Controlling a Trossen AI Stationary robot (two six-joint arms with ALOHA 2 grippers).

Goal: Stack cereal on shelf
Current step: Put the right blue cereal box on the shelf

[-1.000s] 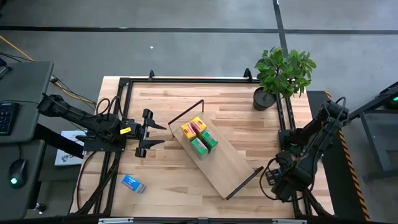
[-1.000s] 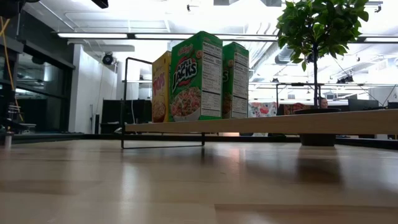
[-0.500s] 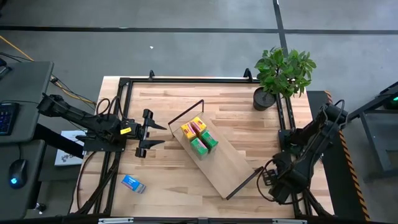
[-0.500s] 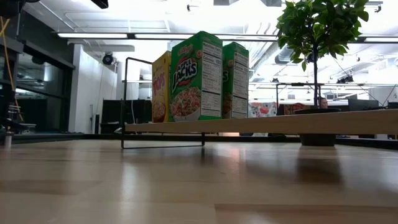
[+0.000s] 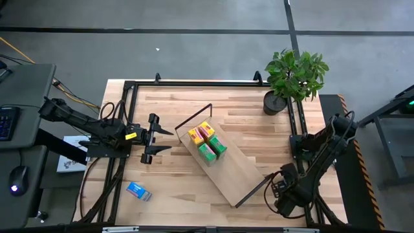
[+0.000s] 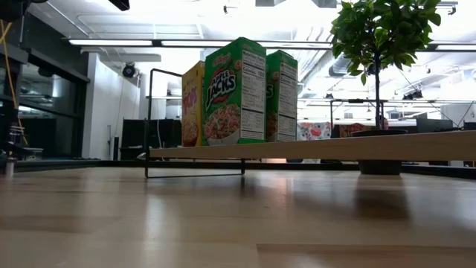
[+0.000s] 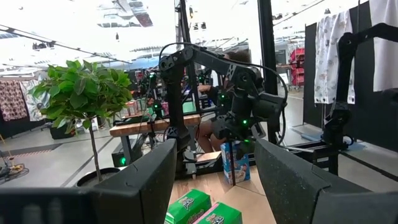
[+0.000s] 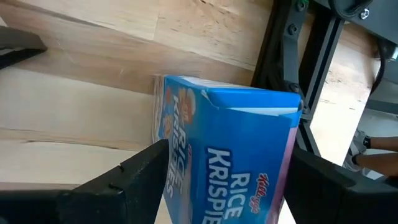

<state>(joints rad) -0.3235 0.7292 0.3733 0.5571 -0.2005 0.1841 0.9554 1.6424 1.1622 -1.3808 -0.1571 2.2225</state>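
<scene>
The shelf (image 5: 226,162) lies slantwise on the table. Yellow and green cereal boxes (image 5: 207,142) stand upright on its far left part, also in the low view (image 6: 234,93). A blue cereal box (image 8: 236,143) stands by the shelf's right end and shows upright in the left wrist view (image 7: 235,163). My right gripper (image 5: 279,194) hangs over it, pointing steeply down, open, one finger (image 8: 140,180) on either side of the box's top. Another blue box (image 5: 138,191) lies flat on the table at the near left. My left gripper (image 5: 162,140) waits open left of the shelf, holding nothing.
A potted plant (image 5: 294,77) stands at the table's far right corner. A black frame (image 5: 299,126) runs around the tabletop, and its right rail (image 8: 292,56) passes close beside the blue box. Bare shelf board lies between the stacked boxes and the shelf's right wire end (image 5: 253,189).
My right gripper has come down and a little toward the table's left and near edges, over the blue box by the shelf's right end. Its fingers have stayed as wide apart as before. The boxes and the shelf have not moved.
</scene>
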